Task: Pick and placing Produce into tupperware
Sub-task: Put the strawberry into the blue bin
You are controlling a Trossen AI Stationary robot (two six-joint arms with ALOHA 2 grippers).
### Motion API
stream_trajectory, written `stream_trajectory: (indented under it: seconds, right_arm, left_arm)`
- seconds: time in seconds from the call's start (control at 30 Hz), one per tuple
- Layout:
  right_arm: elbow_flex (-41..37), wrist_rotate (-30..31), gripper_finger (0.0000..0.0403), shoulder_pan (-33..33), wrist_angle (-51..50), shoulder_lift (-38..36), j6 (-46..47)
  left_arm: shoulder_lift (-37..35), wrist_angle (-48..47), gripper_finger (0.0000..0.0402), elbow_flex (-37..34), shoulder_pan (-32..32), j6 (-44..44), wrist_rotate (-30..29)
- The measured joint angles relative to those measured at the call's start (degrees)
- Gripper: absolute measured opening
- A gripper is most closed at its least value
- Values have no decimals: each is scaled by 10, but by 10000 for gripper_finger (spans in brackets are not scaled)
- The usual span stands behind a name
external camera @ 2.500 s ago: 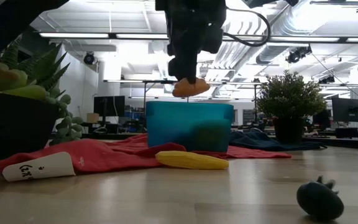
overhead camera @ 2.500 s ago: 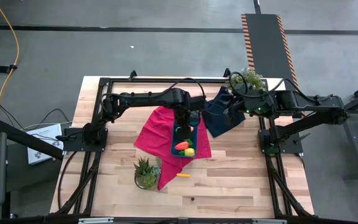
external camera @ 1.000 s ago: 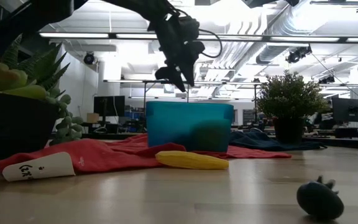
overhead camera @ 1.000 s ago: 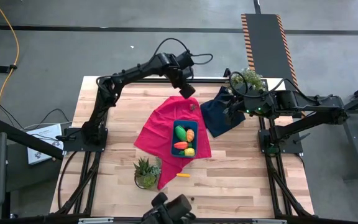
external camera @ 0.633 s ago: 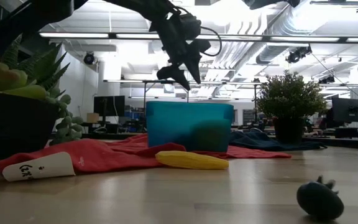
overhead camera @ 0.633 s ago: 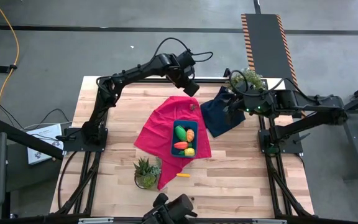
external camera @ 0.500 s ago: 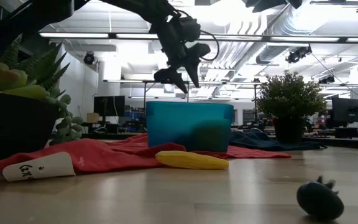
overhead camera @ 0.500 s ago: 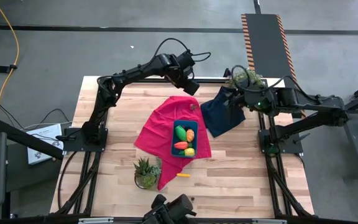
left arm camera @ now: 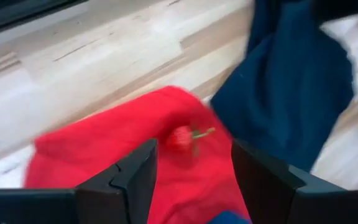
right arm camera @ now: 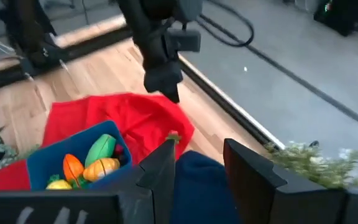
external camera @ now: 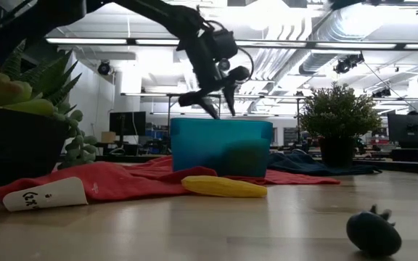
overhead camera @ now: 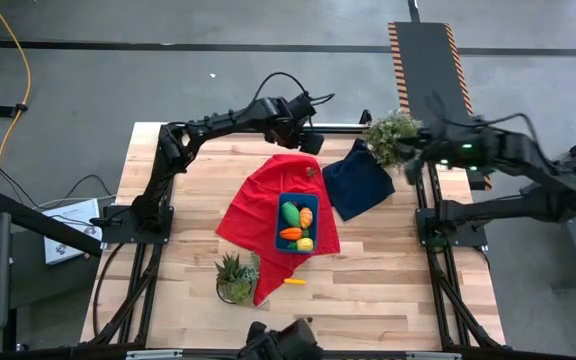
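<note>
The teal tupperware point(overhead camera: 279, 226) stands on a red cloth point(overhead camera: 248, 210) at mid-table. It holds a green piece point(overhead camera: 290, 213), an orange piece point(overhead camera: 306, 216), a red-orange piece point(overhead camera: 292, 234) and a yellow piece point(overhead camera: 305, 244). A small red fruit point(left arm camera: 180, 137) lies on the cloth's far corner. A yellow piece point(external camera: 223, 187) lies on the bare table near the cloth. My left gripper point(overhead camera: 311, 143) hangs open and empty above that far corner. My right gripper point(right arm camera: 201, 180) is open and empty, raised over the table's far right.
A navy cloth point(overhead camera: 358, 180) lies right of the red cloth. A leafy potted plant point(overhead camera: 390, 130) stands at the far right, and a succulent pot point(overhead camera: 234, 278) near the front left. A dark round object point(external camera: 373, 233) lies on the table near the front edge.
My left gripper has moved toward the table's far edge, and has turned, staying open. My right arm has lifted away from the navy cloth and drawn back toward the right edge. The tupperware and its produce have stayed put.
</note>
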Motion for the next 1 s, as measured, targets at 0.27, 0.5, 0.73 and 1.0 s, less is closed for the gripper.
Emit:
stream_trajectory:
  seconds: [0.27,0.5,0.73,1.0]
  right_arm:
    - [0,-60,130,-12,-23,-99,-63]
    - [0,-83,130,-12,-38,-139,-67]
    - [0,-83,130,-11,-38,-138,-98]
    - [0,-83,130,-11,-37,-136,-112]
  left_arm:
    - [0,38,193,0,-51,-124,-84]
    - [0,16,193,0,-68,-198,-109]
    - [8,17,193,0,-57,-243,-82]
    - [7,32,193,1,-58,-255,-77]
